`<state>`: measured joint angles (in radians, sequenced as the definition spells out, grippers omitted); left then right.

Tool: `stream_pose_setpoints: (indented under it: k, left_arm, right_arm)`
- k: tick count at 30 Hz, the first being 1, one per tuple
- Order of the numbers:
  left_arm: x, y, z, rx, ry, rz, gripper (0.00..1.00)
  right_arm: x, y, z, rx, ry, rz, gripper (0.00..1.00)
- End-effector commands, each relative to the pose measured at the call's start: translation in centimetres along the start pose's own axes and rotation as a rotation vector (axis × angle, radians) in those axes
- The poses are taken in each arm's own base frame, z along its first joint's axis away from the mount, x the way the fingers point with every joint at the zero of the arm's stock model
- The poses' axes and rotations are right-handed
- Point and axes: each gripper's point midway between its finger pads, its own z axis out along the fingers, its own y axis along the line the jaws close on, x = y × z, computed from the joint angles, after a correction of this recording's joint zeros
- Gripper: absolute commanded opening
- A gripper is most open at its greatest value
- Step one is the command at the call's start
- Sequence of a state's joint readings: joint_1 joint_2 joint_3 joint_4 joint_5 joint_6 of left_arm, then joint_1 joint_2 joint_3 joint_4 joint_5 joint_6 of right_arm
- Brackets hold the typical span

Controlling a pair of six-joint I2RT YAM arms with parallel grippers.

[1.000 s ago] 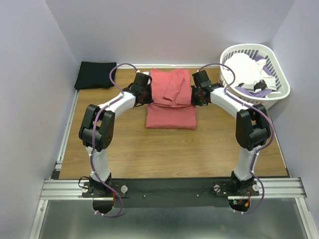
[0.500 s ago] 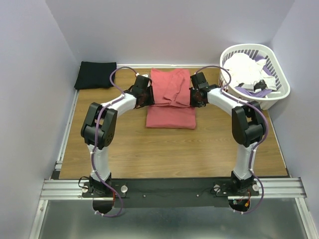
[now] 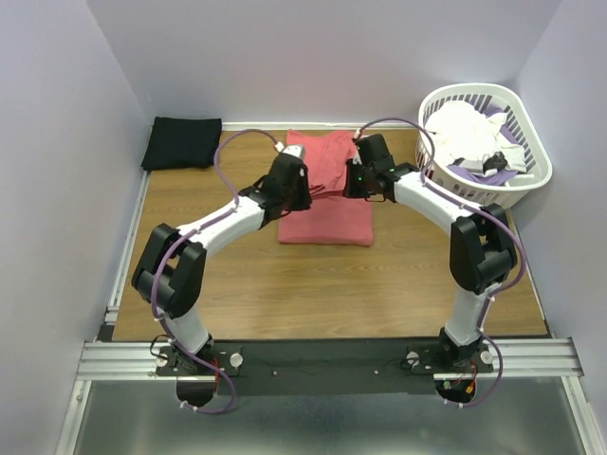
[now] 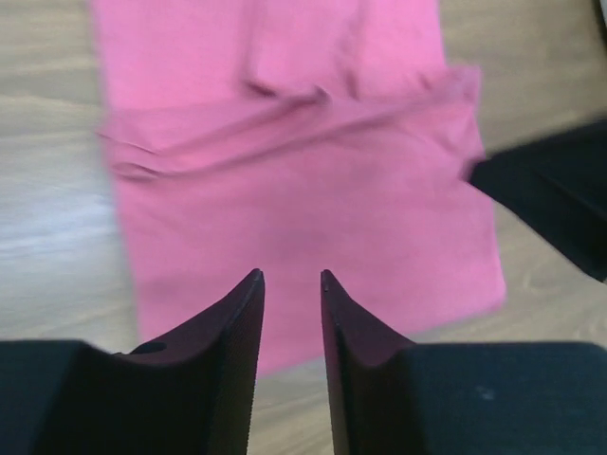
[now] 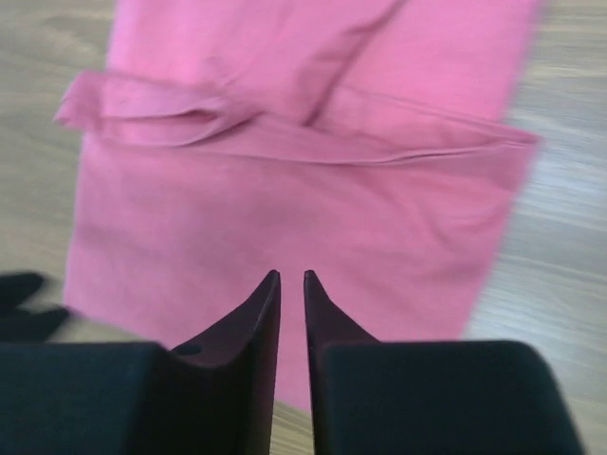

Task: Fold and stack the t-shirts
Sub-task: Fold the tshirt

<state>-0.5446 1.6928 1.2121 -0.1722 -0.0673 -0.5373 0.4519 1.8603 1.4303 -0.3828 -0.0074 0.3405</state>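
white slatted basket of laundry, wooden table's far right

Top view: wrists of the left arm and right arm cover the middle of the coral-red cloth t-shirt, and the jaws are hidden under them. Both wrist views: the shirt's far end is cut off by the top edge, and the cloth is blurred. Left wrist view: a blurred black shape runs off the right edge, can't identify. Right wrist view: a similar black blob sits at the left edge. The dark item in the white slatted plastic basket is too small to tell.
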Motion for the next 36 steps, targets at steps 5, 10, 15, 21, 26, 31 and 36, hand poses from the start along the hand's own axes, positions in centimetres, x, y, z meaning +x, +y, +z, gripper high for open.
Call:
stream_pose_setpoints:
  k: [5,10,15,21,26,31,36]
  left_arm:
    - [8.1,0.8,3.3,-0.062,0.171,0.038,0.32]
    - [11.2,1.8,3.5,-0.082,0.233,0.041,0.27]
    - [13.8,2.9,3.1,-0.093,0.289,0.043,0.27]
    - [15.3,3.2,2.4,-0.085,0.326,0.047,0.27]
    - [18.0,3.0,0.0,-0.052,0.404,0.010,0.27]
    - [19.5,1.5,-2.9,0.002,0.411,-0.023,0.27]
    - [16.5,-0.1,-6.1,0.081,0.282,-0.102,0.32]
  right_arm:
    - [1.5,4.7,3.7,-0.222,0.066,-0.008,0.17]
    - [2.1,6.4,6.0,-0.318,0.099,0.010,0.17]
    - [1.5,8.3,7.6,-0.407,0.103,0.030,0.17]
    - [0.8,8.5,11.5,-0.405,0.088,0.047,0.17]
    - [-3.2,6.9,13.2,-0.357,0.000,0.086,0.18]
    - [-5.6,6.0,11.2,-0.390,-0.029,0.129,0.18]
    - [-2.2,6.4,4.3,-0.451,0.012,0.141,0.22]
